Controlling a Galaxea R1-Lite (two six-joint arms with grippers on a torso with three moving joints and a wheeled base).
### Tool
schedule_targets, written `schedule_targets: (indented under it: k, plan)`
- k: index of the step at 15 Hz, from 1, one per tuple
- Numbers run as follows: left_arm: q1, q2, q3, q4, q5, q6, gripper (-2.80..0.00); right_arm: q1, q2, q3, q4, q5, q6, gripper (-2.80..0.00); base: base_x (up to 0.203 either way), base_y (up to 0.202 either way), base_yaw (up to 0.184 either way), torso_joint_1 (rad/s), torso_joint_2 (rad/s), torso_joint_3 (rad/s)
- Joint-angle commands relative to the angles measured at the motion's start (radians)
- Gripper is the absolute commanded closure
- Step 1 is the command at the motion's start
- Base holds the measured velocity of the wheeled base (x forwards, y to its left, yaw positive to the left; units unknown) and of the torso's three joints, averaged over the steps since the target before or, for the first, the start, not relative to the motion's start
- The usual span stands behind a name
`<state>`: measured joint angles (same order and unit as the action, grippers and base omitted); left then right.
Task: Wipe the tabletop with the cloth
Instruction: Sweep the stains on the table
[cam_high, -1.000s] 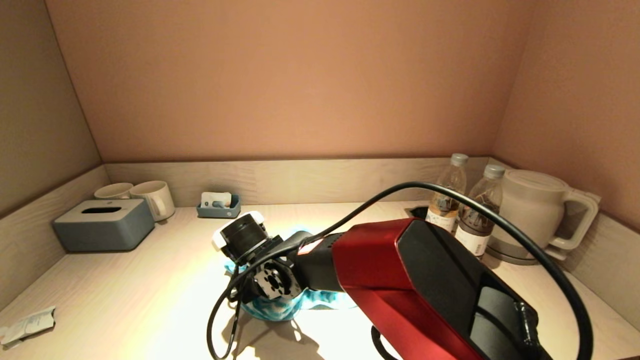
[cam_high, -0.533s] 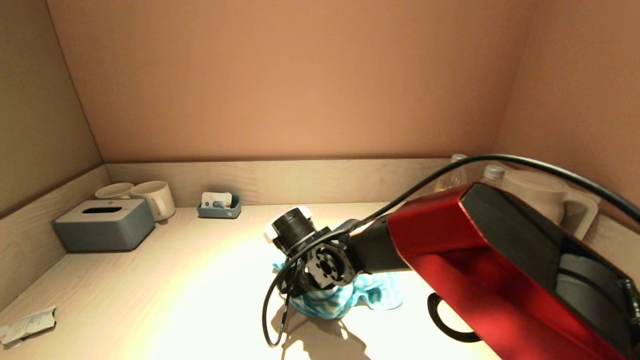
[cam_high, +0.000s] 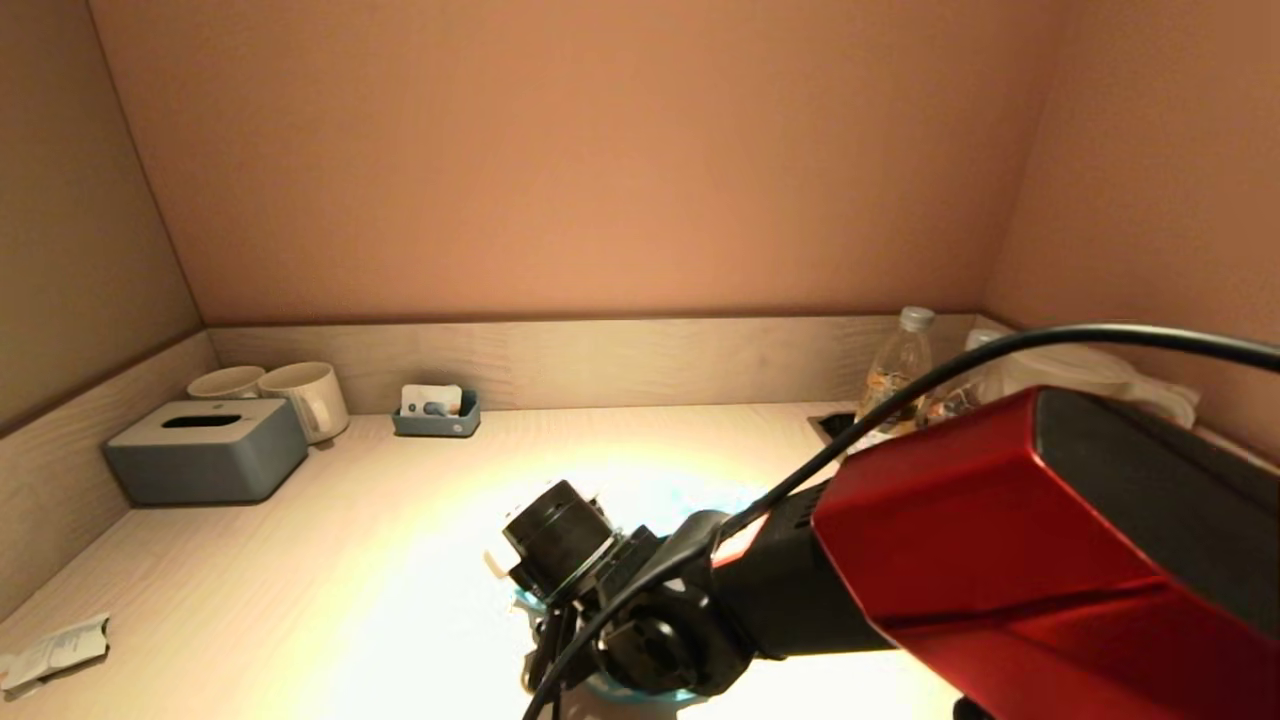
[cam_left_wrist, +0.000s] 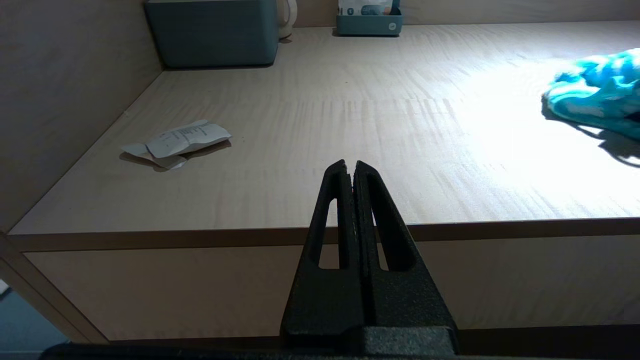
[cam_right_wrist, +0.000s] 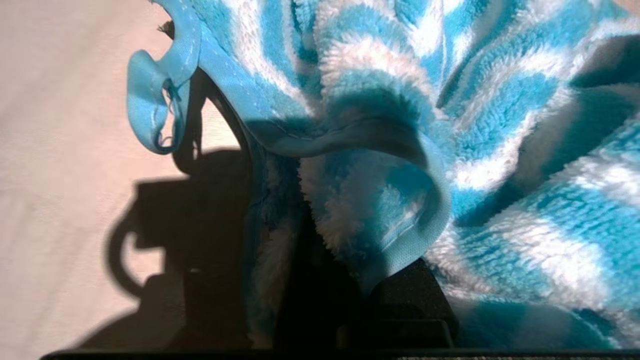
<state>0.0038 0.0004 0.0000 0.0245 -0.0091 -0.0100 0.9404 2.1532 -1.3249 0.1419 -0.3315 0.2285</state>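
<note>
My right gripper (cam_right_wrist: 320, 280) is clamped on the blue-and-white cloth (cam_right_wrist: 450, 150), pressing it onto the tabletop (cam_high: 350, 560) near the counter's front edge, around its middle; my left gripper (cam_left_wrist: 350, 170) hangs before the front edge, fingers together.

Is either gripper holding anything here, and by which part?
The right gripper is shut on the cloth, pinching a bunched fold near its hemmed edge. The left gripper is shut and empty, before the table edge.
</note>
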Motion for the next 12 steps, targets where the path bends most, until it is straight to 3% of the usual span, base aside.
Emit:
schedule_targets:
  k: [1, 8, 12]
  plan:
    - [0.001, 0.0, 0.0, 0.0, 0.0, -0.001, 0.0, 0.044, 0.027, -0.045, -0.045, -0.002, -0.003, 0.0, 0.0, 0.0, 0.0, 0.0, 0.0, 0.0]
    - [0.001, 0.0, 0.0, 0.0, 0.001, -0.001, 0.0, 0.038, 0.229, -0.438, 0.04, -0.047, -0.007, 0.0, 0.0, 0.0, 0.0, 0.0, 0.0, 0.0]
    - [0.001, 0.0, 0.0, 0.0, 0.0, -0.001, 0.0, -0.057, 0.287, -0.491, 0.077, -0.081, 0.026, 0.0, 0.0, 0.0, 0.0, 0.0, 0.0, 0.0]
